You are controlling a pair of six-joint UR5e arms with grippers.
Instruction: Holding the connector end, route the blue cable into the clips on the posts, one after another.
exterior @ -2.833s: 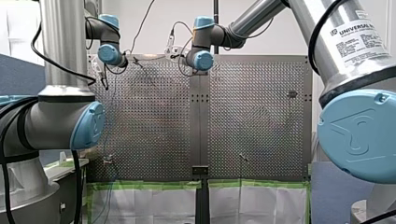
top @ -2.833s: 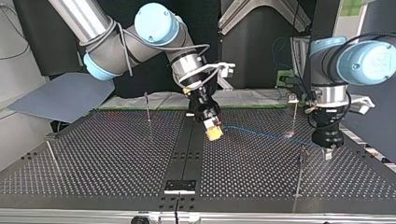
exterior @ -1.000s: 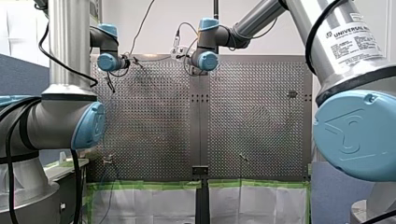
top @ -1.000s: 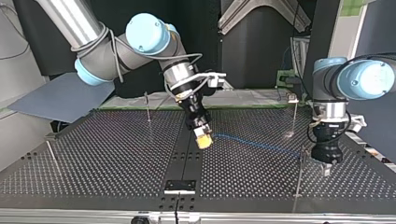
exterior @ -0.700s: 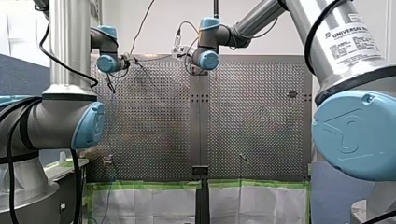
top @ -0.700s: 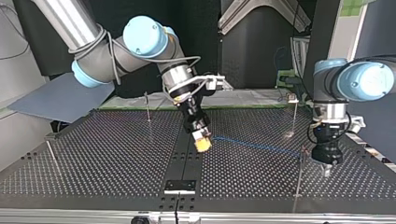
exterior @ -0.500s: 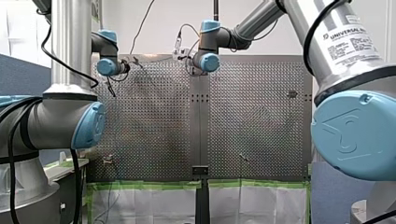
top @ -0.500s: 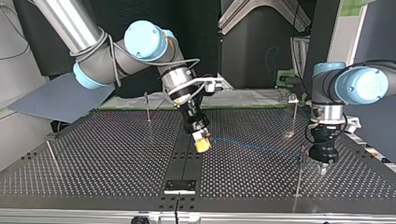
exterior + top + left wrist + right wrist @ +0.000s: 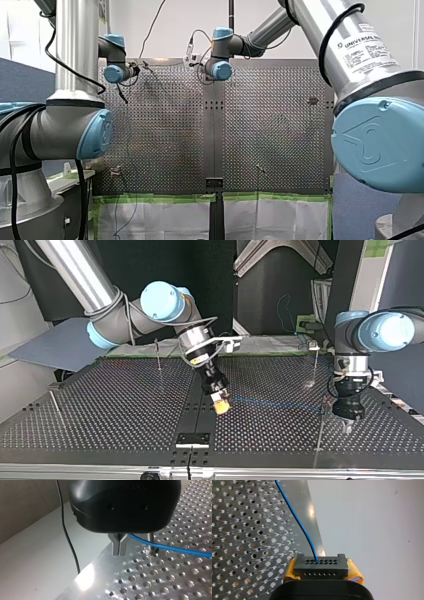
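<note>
In the top view my right gripper (image 9: 220, 405) hangs over the table's middle strip, its yellow pads shut on the black connector (image 9: 321, 566). The blue cable (image 9: 280, 404) runs from the connector low over the table to a thin post (image 9: 320, 427) beside my left gripper (image 9: 347, 426). In the left wrist view the metal fingers (image 9: 119, 547) stand pressed together just above the plate. The blue cable (image 9: 175, 548) passes the post (image 9: 150, 541) and ends behind those fingers; whether it is pinched does not show.
More thin posts stand on the perforated table (image 9: 115, 410): one at the top view's far right (image 9: 316, 362), one far centre-left (image 9: 158, 356), one at the left edge (image 9: 54, 407). A black wire (image 9: 67, 530) hangs off the table edge beside my left gripper.
Both grippers have moved toward the top view's near edge. My right gripper carried the connector along, so the blue cable now lies straighter and closer to the near post.
</note>
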